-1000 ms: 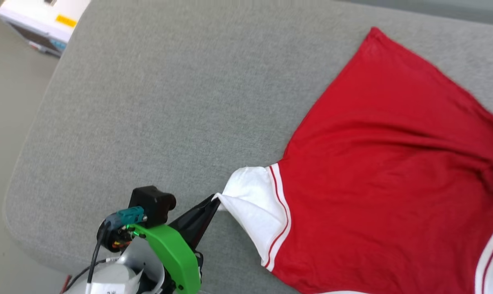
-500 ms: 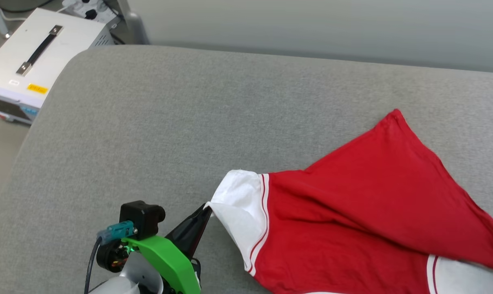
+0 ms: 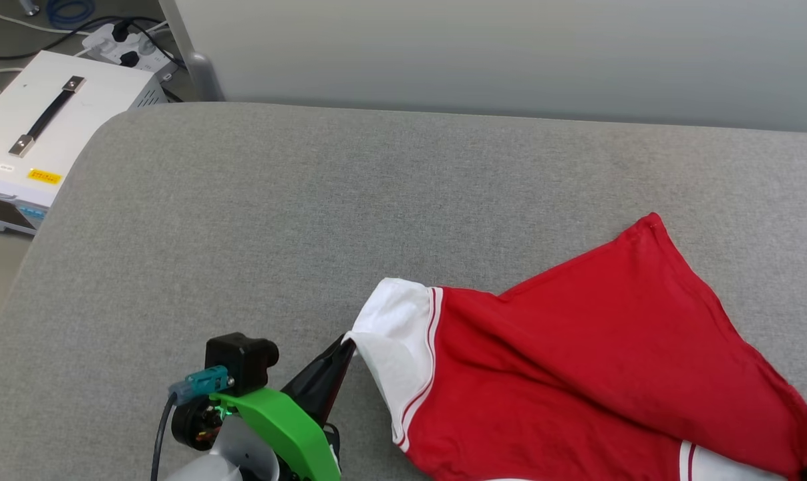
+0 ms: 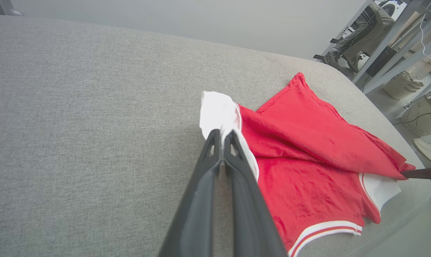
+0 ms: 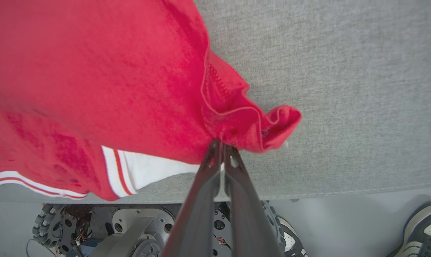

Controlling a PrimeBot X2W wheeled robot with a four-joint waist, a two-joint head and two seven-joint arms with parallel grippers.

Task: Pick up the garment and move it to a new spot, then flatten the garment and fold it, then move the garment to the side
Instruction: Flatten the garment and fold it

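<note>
The garment [image 3: 577,361], a red jersey with white sleeves, lies half folded on the grey padded surface [image 3: 310,220], a red flap drawn over its body. My left gripper [image 3: 347,344] sits low and left of centre, shut on the edge of a white sleeve [image 3: 393,334]. The left wrist view has its fingers [image 4: 215,150] pressed together on that sleeve of the garment [image 4: 308,142]. In the right wrist view my right gripper [image 5: 221,144] pinches a bunched red hem corner of the garment [image 5: 94,71] near the surface's front edge, jaws together.
A white box [image 3: 43,133] with a black handle stands on the floor at the far left, with a power strip [image 3: 126,47] behind it. A pale wall backs the surface. A person's shoe [image 5: 422,228] and my wheeled base [image 5: 130,228] lie below the front edge.
The head camera has tilted up, bringing the wall and the white box into view. The red body, spread wide a second ago, now lies folded over itself toward the right. The left gripper still holds the sleeve.
</note>
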